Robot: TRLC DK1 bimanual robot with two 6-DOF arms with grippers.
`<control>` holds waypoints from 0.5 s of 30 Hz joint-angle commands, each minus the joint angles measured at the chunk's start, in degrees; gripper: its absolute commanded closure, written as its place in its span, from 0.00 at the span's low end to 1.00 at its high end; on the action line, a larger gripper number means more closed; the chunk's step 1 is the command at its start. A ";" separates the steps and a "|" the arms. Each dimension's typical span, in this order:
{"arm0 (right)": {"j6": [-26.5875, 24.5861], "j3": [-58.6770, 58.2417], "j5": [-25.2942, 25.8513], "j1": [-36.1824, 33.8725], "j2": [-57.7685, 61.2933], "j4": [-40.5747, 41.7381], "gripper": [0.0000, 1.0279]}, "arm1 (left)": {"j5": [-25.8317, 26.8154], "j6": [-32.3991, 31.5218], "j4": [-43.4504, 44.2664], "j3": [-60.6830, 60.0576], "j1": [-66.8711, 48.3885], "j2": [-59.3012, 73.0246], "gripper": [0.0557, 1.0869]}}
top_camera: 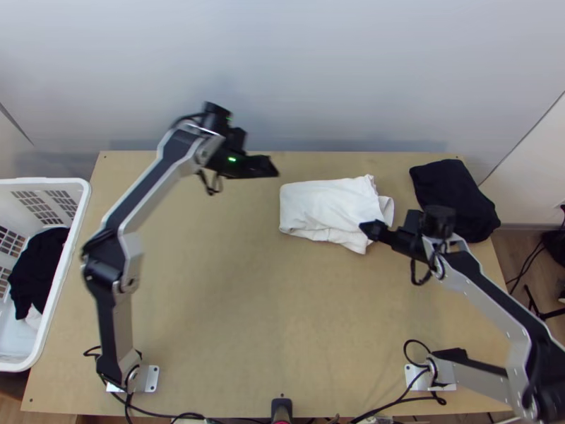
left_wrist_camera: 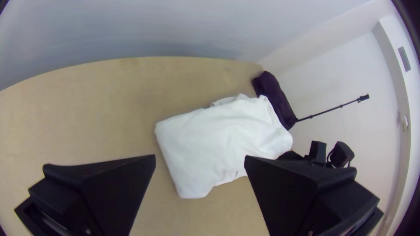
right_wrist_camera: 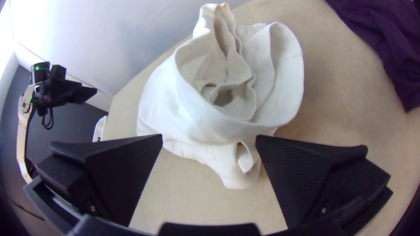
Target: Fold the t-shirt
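The white t-shirt [top_camera: 328,206] lies folded into a rough bundle right of the table's middle, its right end loose and rumpled. In the right wrist view the shirt [right_wrist_camera: 210,100] shows open layered folds. My left gripper [top_camera: 272,168] is above the table, up and left of the shirt; in its wrist view the left gripper [left_wrist_camera: 200,159] has its fingers wide apart with nothing between them. My right gripper [top_camera: 369,230] is at the shirt's lower right part; its own view shows the right gripper [right_wrist_camera: 209,137] open, fingers spread, not closed on the cloth.
A dark folded cloth [top_camera: 452,194] lies at the table's far right, near the shirt. At the left edge stands a white basket [top_camera: 83,212] with dark and white cloth inside. A wall runs behind the table [top_camera: 233,304].
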 commanded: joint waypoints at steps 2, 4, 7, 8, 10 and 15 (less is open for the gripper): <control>2.24 3.07 0.48 1.24 13.19 8.68 0.04 | 0.10 1.39 0.23 -11.45 6.27 -9.88 0.04; 2.07 3.95 0.83 1.24 15.74 8.68 0.04 | 0.10 1.39 1.90 -14.62 7.50 -12.52 0.04; 0.40 5.35 2.41 2.73 18.03 8.33 0.04 | 0.01 1.48 3.30 -17.61 9.25 -15.33 0.04; 0.13 6.15 3.11 3.35 18.82 8.06 0.04 | 0.01 1.57 3.30 -18.05 9.96 -15.86 0.04; -0.57 8.43 4.17 3.97 20.84 7.01 0.04 | 0.01 1.92 3.39 -18.92 11.36 -17.00 0.04; -2.33 15.73 5.84 6.69 25.85 2.35 0.04 | 0.01 2.71 3.39 -21.65 14.97 -18.50 0.04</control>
